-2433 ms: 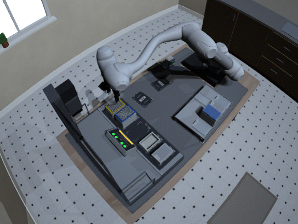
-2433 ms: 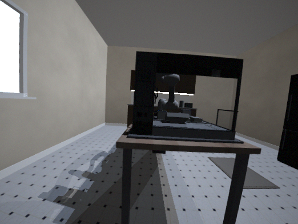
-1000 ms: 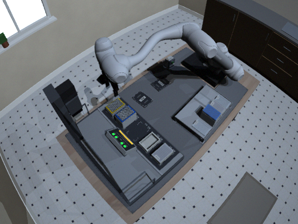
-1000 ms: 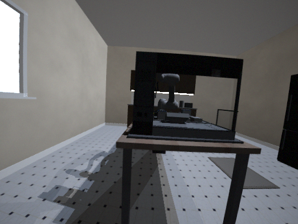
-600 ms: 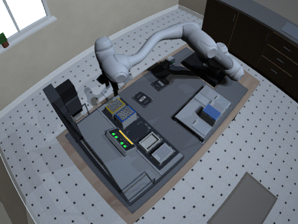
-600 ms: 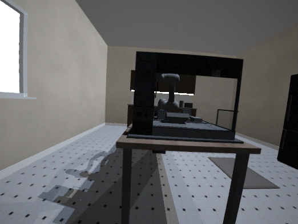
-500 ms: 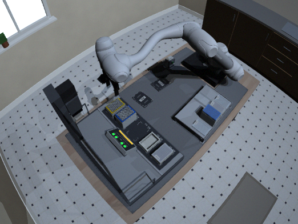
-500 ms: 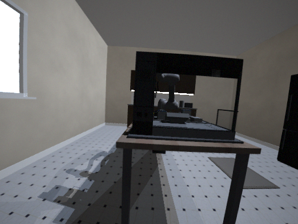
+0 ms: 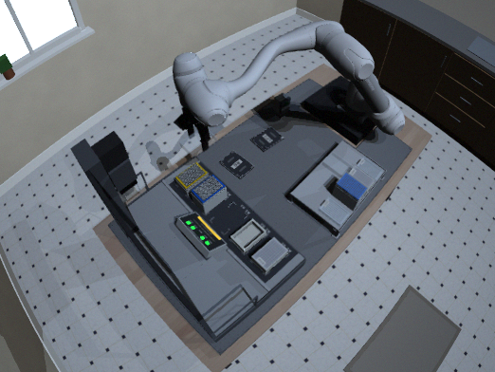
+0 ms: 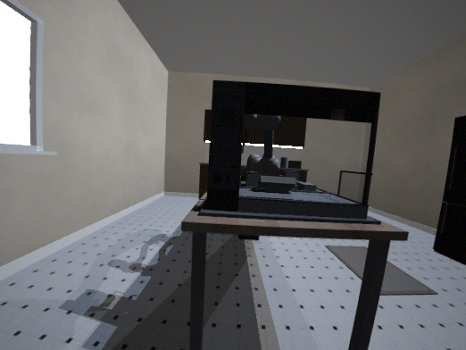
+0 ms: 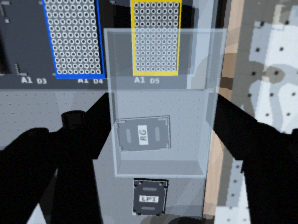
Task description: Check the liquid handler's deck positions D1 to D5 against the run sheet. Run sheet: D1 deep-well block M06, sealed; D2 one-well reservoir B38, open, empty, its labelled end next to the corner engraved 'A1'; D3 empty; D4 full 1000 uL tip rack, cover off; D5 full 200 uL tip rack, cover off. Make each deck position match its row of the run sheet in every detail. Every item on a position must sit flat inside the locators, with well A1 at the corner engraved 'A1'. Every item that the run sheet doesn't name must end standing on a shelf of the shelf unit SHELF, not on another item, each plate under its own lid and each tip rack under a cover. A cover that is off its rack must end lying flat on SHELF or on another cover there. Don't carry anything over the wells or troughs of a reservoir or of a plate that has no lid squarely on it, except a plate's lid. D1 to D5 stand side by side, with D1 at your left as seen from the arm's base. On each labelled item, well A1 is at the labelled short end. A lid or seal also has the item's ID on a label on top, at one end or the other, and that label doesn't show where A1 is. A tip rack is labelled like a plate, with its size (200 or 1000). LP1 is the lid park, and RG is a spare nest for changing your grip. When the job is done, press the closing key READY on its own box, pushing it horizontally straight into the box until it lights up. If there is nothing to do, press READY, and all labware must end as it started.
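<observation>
Clear tip-rack cover (image 11: 162, 100) clamped between gripper (image 11: 160, 145) fingers, held level above RG nest (image 11: 143, 133), far edge overlapping yellow-framed 200 uL rack (image 11: 156, 35) at D5. Blue-framed 1000 uL rack (image 11: 75, 37) at D4, uncovered, tips filled. D3 bare. Open reservoir (image 9: 247, 235) at D2; deep-well block (image 9: 270, 252) at D1.

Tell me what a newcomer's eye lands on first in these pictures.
In the wrist view, a clear cover fills the middle, held between the black jaws of the gripper, with the yellow-edged tip rack and the blue-edged tip rack showing beyond it. From above, the pale arm arches over the grey deck toward those two racks, and green lights glow on a small box nearby.
</observation>
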Tool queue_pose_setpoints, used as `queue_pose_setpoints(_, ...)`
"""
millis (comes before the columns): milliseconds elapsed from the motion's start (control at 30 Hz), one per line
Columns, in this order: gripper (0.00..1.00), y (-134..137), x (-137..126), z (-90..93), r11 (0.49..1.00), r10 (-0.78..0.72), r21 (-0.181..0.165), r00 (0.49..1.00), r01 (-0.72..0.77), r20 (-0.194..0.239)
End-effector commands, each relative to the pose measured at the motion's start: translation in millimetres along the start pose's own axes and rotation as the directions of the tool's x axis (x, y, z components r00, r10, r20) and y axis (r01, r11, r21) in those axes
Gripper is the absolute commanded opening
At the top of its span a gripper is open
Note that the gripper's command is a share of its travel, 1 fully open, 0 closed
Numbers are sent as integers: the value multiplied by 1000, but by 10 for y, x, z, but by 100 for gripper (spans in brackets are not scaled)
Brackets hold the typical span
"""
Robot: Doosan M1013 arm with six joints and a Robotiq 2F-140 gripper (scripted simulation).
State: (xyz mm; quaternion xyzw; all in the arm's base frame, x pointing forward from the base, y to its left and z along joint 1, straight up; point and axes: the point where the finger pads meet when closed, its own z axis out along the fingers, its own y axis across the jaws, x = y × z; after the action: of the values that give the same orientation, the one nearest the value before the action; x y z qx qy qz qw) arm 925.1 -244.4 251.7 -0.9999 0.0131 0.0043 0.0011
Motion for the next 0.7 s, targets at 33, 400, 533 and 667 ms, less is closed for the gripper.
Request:
queue_pose_setpoints(33,10,38,-252,-13,1000,-7,-4,1000,7,-6)
queue_pose_setpoints(400,10,51,-703,-10,1000,-7,-4,1000,7,-6)
queue_pose_setpoints(533,10,57,-903,-8,1000,-7,-4,1000,7,-6)
queue_pose_setpoints(667,10,54,-935,-8,1000,-8,-4,1000,8,-6)
